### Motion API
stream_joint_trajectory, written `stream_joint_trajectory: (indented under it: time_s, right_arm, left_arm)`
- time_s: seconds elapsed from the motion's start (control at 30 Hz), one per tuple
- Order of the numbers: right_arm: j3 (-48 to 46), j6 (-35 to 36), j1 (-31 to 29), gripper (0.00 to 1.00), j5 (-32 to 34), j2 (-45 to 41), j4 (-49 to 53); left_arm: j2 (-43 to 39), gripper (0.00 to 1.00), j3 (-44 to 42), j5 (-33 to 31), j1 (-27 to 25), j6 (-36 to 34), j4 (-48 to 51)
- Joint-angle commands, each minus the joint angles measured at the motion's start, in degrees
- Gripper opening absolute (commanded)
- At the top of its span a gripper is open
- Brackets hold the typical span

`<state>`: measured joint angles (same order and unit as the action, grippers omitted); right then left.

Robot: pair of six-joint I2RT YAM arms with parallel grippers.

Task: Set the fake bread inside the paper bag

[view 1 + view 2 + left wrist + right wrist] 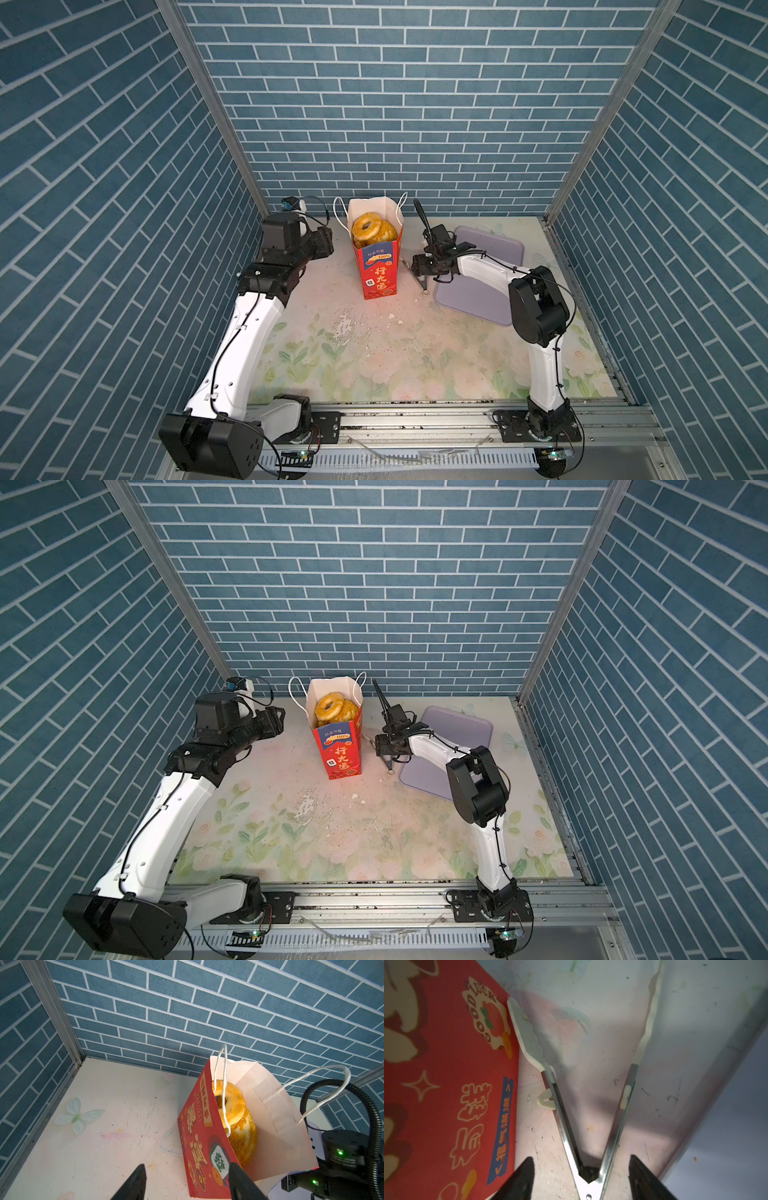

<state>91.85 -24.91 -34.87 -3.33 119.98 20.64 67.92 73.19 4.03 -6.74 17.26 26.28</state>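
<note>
- Centrally at the back of the table (374, 353), the paper bag (376, 274) stands upright with its mouth open and its white cord handles raised.
- The fake bread (360, 237) sits inside the bag: a ring doughnut lies on top of a speckled loaf, close to the rim.
- The left gripper (187, 1165) hovers just beside the bag's left side, claw released. Whether it touches the paper cannot be told.
- The right gripper (581, 1156) is low between the bag and the lilac tray (494, 245), claw released and spread wide.
- Steel tongs (563, 1126) lie splayed on the table between its fingers, touching neither, with one white tip just beside the bag's red face.
</note>
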Motion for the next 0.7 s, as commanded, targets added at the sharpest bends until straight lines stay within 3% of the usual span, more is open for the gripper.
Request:
stream_joint_trajectory:
  time_s: [0.0,0.23,0.4,0.53,0.6,0.67]
  right_arm:
    - [-1.2,-0.5,0.1,0.96,-1.0,-3.4,-1.0]
    - [-6.2,2.3,2.0,0.99,6.5,-14.4,-0.2]
    - [-13.8,11.2,4.6,0.99,13.3,-27.5,-3.0]
    - [-30.6,22.3,8.3,0.99,23.4,-39.5,-17.9]
    - [-40.9,23.5,12.5,0.99,23.7,-44.3,-26.9]
    - [-50.1,23.3,17.5,0.99,24.2,-47.4,-33.8]
  left_arm:
    - [-1.3,0.64,0.2,-0.8,1.5,-1.1,1.1]
    - [-4.4,0.64,-0.3,-1.0,7.9,-2.5,1.3]
    - [-7.4,0.66,-9.3,-5.5,11.9,-6.4,-6.8]
    - [-8.5,0.68,-24.5,-9.4,11.8,-10.0,-22.4]
    - [-8.3,0.68,-32.3,-10.5,11.7,-10.9,-31.4]
    - [-7.0,0.71,-39.3,-16.0,10.6,-11.6,-38.9]
